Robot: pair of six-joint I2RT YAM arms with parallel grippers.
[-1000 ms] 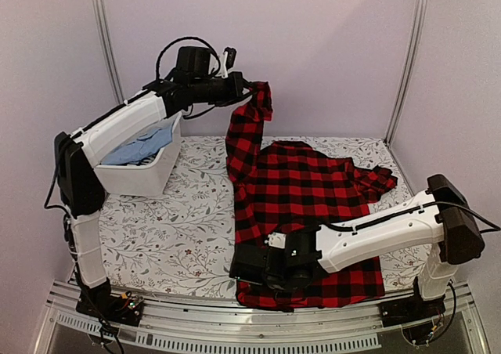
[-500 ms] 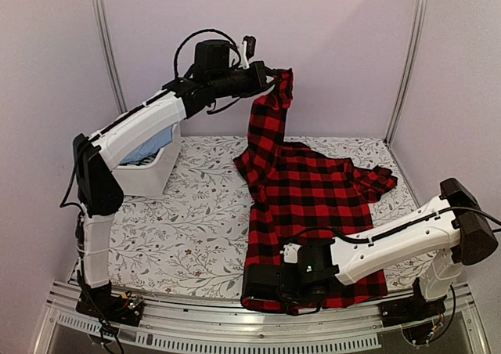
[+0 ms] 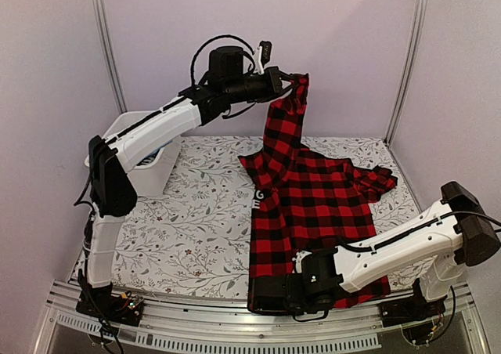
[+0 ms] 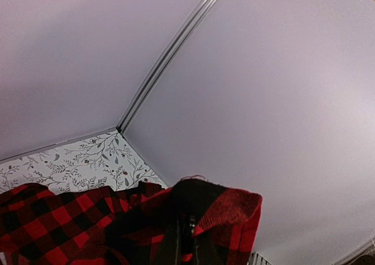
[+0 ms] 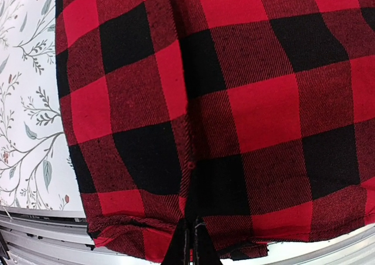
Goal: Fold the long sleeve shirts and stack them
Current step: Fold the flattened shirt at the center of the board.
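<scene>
We see a red-and-black checked shirt [image 3: 313, 205] stretched across the right half of the flowered surface [image 3: 188, 229]. Our left end effector [image 3: 291, 80], pressed together on a far part of the cloth, holds it high above the far side. Our right end effector [image 3: 260, 295] pinches the near hem at the near edge. A white bin [image 3: 156, 178] sits far left.

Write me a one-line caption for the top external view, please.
Left gripper holds one end of the red-and-black check shirt high; right gripper pinches its near hem.
</scene>
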